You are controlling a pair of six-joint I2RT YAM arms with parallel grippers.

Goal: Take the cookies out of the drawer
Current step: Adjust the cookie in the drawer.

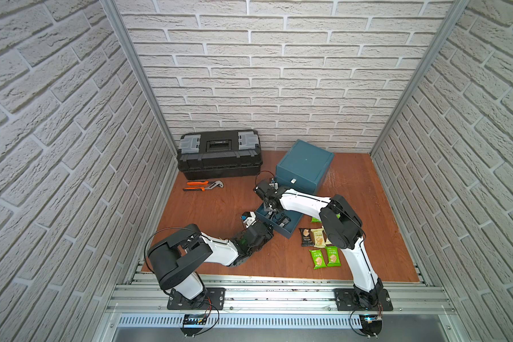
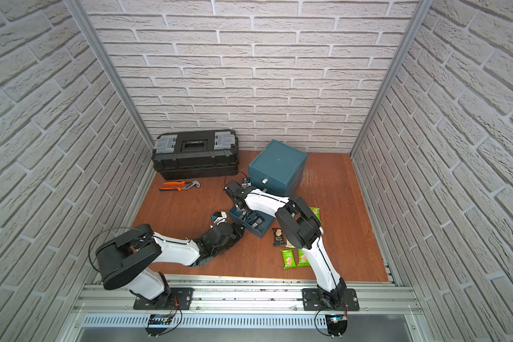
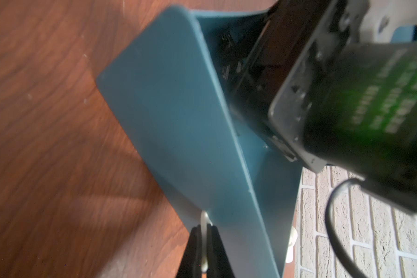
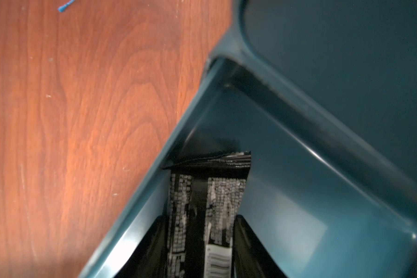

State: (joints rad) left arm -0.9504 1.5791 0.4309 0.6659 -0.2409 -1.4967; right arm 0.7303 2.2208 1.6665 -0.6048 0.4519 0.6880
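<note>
The blue drawer [image 1: 292,232] stands pulled out of its cabinet [image 1: 304,165]. My left gripper [image 3: 204,231] is shut on the white handle [image 3: 204,217] on the drawer's front [image 3: 169,108]. My right gripper [image 4: 201,217] reaches down inside the drawer, open around a black cookie packet [image 4: 202,204] standing against the drawer wall [image 4: 287,180]. More dark packets [image 1: 282,222] lie in the drawer. Beside the drawer on the table lie cookies: a black one [image 1: 306,237], a cream one [image 1: 318,237] and green ones [image 1: 317,258], partly hidden by my right arm.
A black toolbox [image 1: 219,155] stands at the back left. Orange-handled pliers [image 1: 202,186] lie in front of it. Brick-patterned walls close in three sides, and an aluminium rail [image 1: 279,293] runs along the front edge.
</note>
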